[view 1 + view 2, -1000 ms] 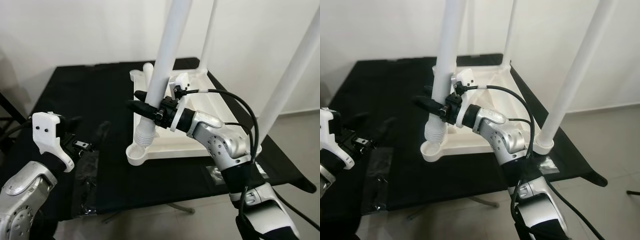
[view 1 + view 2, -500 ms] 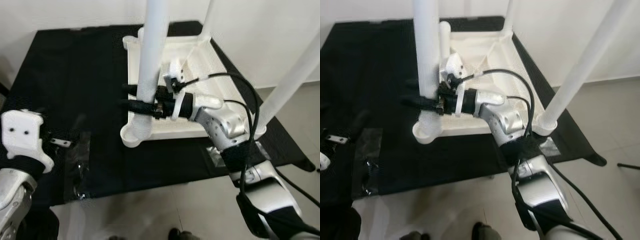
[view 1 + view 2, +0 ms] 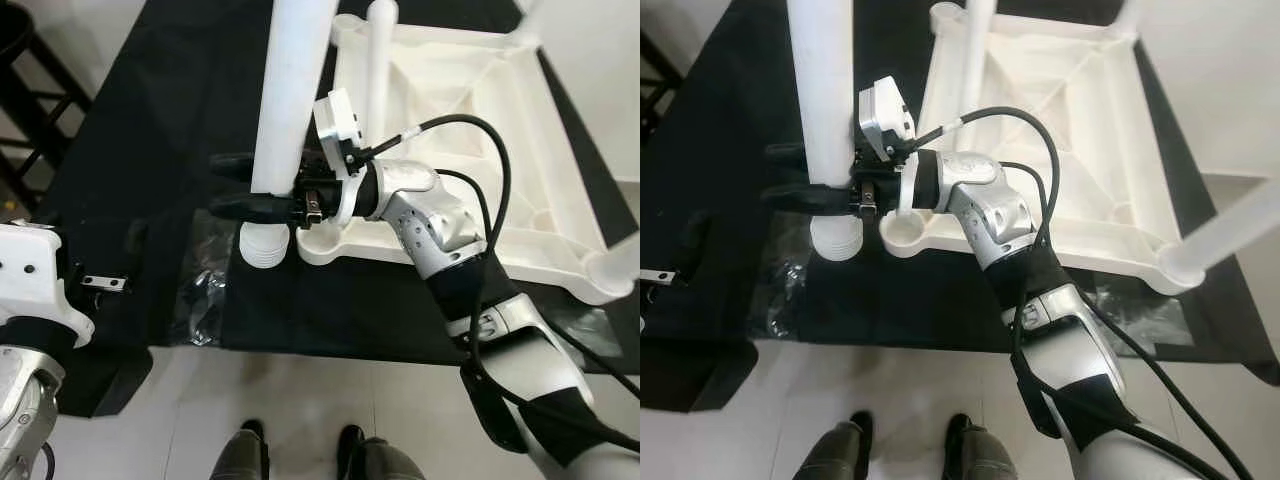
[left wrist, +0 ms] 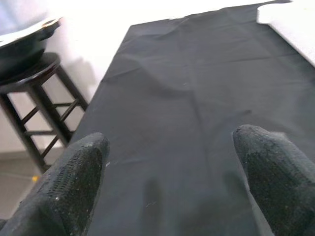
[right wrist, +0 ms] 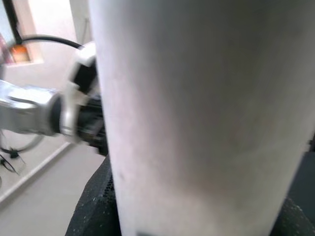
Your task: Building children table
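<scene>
While my right gripper (image 3: 240, 187) holds the white table leg (image 3: 290, 100) clamped between its two black fingers, I see the main risk: the ribbed threaded end (image 3: 266, 246) hangs just beside the round corner socket (image 3: 318, 242) of the upturned white tabletop (image 3: 480, 130), not over it. If I lower now, the thread would land on the black cloth (image 3: 150, 120) or catch the socket rim and go in crooked. The grip sits low on the leg, so the long upper part could lever and slip. Whether the thread already touches the cloth I cannot tell. My left gripper (image 4: 172, 182) is open, its fingers spread above the cloth, well apart from the leg
</scene>
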`<state>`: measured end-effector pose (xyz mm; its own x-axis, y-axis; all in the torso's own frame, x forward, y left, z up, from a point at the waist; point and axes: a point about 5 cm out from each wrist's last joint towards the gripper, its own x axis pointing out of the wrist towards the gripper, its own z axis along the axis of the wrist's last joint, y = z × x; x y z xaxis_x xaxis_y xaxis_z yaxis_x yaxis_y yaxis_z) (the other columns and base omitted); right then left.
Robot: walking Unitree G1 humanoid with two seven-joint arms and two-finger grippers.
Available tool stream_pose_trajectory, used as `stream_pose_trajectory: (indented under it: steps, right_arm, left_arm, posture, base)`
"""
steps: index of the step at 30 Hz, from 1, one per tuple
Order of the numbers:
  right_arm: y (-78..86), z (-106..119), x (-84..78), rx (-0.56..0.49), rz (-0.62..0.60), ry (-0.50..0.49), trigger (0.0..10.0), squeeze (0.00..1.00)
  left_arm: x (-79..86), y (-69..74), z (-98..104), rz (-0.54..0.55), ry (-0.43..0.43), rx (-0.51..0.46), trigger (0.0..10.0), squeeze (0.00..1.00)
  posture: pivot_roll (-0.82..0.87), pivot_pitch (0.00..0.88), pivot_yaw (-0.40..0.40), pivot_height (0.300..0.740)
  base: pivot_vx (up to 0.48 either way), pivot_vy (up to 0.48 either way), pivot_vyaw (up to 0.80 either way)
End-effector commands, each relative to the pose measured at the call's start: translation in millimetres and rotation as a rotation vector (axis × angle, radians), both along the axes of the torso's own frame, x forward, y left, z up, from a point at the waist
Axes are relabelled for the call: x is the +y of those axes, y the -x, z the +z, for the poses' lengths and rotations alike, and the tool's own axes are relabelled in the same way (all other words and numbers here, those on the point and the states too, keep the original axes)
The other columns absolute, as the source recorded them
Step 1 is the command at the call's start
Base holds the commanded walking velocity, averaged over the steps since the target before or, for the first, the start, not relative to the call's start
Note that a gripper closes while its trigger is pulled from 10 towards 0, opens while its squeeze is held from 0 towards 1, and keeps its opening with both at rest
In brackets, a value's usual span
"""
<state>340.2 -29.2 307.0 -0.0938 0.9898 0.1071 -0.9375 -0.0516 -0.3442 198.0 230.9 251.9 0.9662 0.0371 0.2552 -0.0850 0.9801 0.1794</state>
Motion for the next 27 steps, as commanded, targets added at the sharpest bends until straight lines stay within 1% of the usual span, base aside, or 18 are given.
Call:
stream_pose_trajectory:
  steps: [1,2,6,8,11,13,18,27]
  right_arm:
    - [-0.1,6,-0.2,-0.042,0.006,-0.003,10.0,0.0]
    - [-0.8,6,-1.3,-0.041,0.004,-0.002,10.0,0.0]
    - [-8.8,5,-14.6,-0.052,-0.035,0.045,10.0,0.0]
    - [-10.2,5,-16.8,-0.057,-0.042,0.05,10.0,0.0]
    - [-13.3,7,-22.2,-0.062,-0.055,0.056,10.0,0.0]
    - [-12.2,7,-25.6,-0.063,-0.05,0.056,10.0,0.0]
    - [-12.3,5,-26.7,-0.07,-0.038,0.057,10.0,0.0]
    - [-12.3,0,-25.3,-0.061,-0.027,0.057,10.0,0.0]
  left_arm:
    - [-1.8,2.6,-2,-0.003,0.001,0.011,10.0,0.0]
    - [-2.2,2.4,-2,-0.005,-0.001,0.012,10.0,0.0]
    - [-3.6,0.5,-2,-0.008,-0.006,0.015,10.0,0.0]
    - [-4.0,0.4,-2,-0.009,-0.007,0.017,10.0,0.0]
    - [-4.2,0.3,-2,-0.011,-0.019,0.031,10.0,0.0]
    - [-4.1,-1.3,-3,-0.009,-0.014,0.031,10.0,0.0]
    - [-4.6,-2.5,-3,-0.015,-0.006,0.038,10.0,0.0]
    - [-5.6,-4.4,-2,-0.022,0.005,0.022,10.0,0.0]
  posture:
    - [0.11,0.332,-0.088,0.74]
    - [0.11,0.332,-0.088,0.74]
    - [0.11,0.332,-0.091,0.74]
    - [0.11,0.332,-0.092,0.74]
    - [0.11,0.331,-0.093,0.74]
    - [0.1,0.329,-0.091,0.74]
    - [0.1,0.33,-0.09,0.74]
    - [0.09,0.318,-0.094,0.74]
  base:
    - [0.0,0.0,0.79]
    - [0.0,0.0,0.79]
    - [0.0,0.0,0.0]
    - [0.0,0.0,0.0]
    - [0.0,-0.472,0.0]
    - [0.0,-0.472,0.0]
    - [0.0,-0.469,0.0]
    - [0.0,0.0,0.0]
